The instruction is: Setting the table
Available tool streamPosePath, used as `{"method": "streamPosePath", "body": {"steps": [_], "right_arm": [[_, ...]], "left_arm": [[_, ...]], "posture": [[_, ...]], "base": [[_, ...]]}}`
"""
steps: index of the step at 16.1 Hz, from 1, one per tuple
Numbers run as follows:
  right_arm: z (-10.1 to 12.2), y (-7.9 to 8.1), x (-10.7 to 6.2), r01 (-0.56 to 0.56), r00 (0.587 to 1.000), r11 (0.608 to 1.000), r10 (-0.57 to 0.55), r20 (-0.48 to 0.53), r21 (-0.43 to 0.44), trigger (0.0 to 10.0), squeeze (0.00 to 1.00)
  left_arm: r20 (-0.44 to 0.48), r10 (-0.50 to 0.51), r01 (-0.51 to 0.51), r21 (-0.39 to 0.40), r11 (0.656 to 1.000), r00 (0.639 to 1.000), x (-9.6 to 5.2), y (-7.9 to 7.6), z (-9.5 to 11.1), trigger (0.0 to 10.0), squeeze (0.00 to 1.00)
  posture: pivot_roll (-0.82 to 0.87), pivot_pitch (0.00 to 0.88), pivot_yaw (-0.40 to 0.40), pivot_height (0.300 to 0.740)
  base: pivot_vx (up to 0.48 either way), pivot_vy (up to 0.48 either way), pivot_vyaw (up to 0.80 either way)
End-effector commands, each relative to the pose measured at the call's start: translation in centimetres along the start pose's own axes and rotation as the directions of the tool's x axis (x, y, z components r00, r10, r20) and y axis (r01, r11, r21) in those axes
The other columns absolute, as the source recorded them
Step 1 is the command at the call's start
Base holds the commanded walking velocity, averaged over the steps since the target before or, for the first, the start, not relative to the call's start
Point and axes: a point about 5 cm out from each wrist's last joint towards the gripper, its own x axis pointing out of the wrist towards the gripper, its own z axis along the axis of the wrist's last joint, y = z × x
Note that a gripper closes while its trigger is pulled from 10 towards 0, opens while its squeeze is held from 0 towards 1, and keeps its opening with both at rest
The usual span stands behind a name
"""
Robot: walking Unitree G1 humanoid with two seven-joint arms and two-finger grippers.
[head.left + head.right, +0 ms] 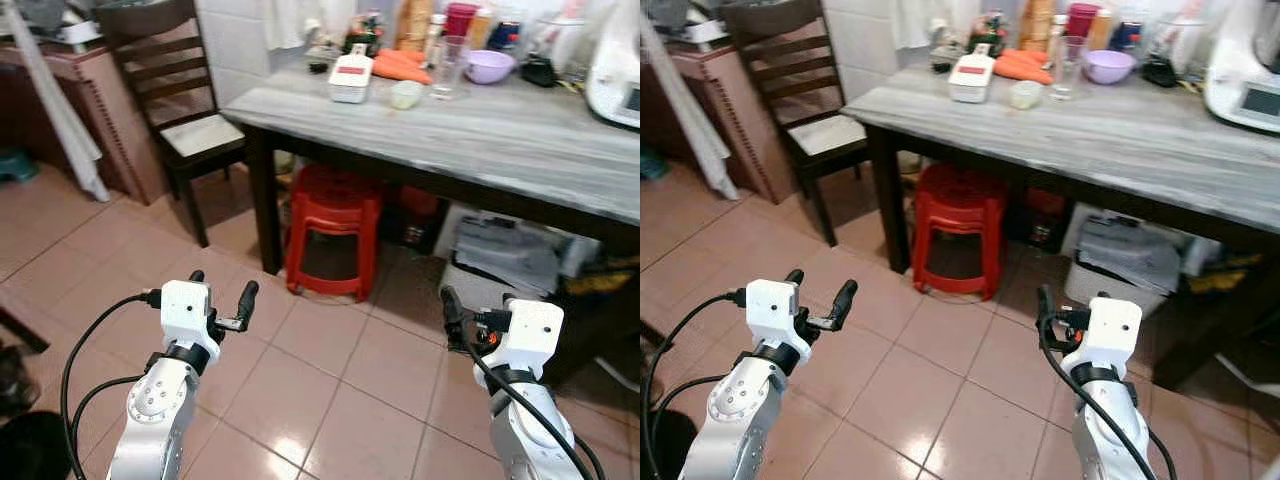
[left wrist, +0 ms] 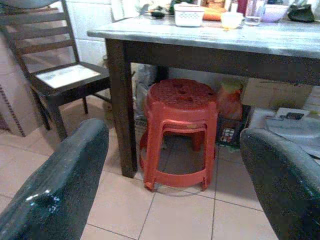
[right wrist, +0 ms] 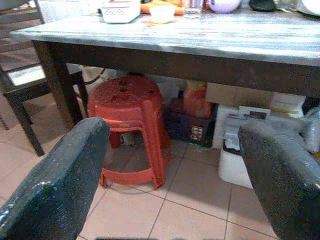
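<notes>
- Clearly the approach was the step in hand: both arms were held out over the tiled floor, well short of the table, and nothing was being carried.
- Left gripper hung near and left, fingers spread wide and empty (the left wrist view looked between them at the stool).
- Right gripper hung near and right, also wide open and empty, as the right wrist view showed.
- By my judgement, the next move called for walking closer until the tabletop came within reach, then choosing one item from the far cluster.
- That cluster sat along the table's far left edge, well apart from both grippers: a white box with a red label, a small pale cup, a clear glass, a purple bowl and something orange behind them (carrots, perhaps; too small to be sure).
- Most of the grey, wood-grained tabletop lay bare on the near side, so there looked to be room for place settings.
- A red stool stood under the table's left end, and a dark chair stood further left; boxes and bags were stowed under the table to the right.
- A white appliance stood at the far right.
</notes>
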Motion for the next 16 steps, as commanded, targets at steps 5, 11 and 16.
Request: {"method": "streamPosePath", "body": {"steps": [5,11,16], "right_arm": [[0.38,-0.09,0.11,-0.006,1.000,1.000,0.006,0.015,-0.001,10.0,0.00],[0.31,0.09,0.11,-0.008,1.000,1.000,0.008,0.015,0.004,10.0,0.00],[0.26,0.12,0.01,-0.005,1.000,1.000,0.005,0.013,0.008,10.0,0.00]], "left_arm": [[-0.011,-0.018,0.018,-0.003,1.000,1.000,-0.13,0.02,-0.10,10.0,0.00],[-0.015,-0.025,0.025,-0.002,1.000,1.000,-0.20,0.15,-0.10,10.0,0.00],[-0.016,-0.032,0.032,-0.004,0.999,0.999,-0.18,0.03,-0.06,10.0,0.00]], "posture": [[0.00,0.000,-0.001,0.740],[0.00,0.000,0.001,0.740],[-0.01,0.000,0.002,0.740]], "base": [[0.000,-0.286,-0.49],[0.000,-0.318,-0.46],[0.000,-0.316,-0.44]]}}
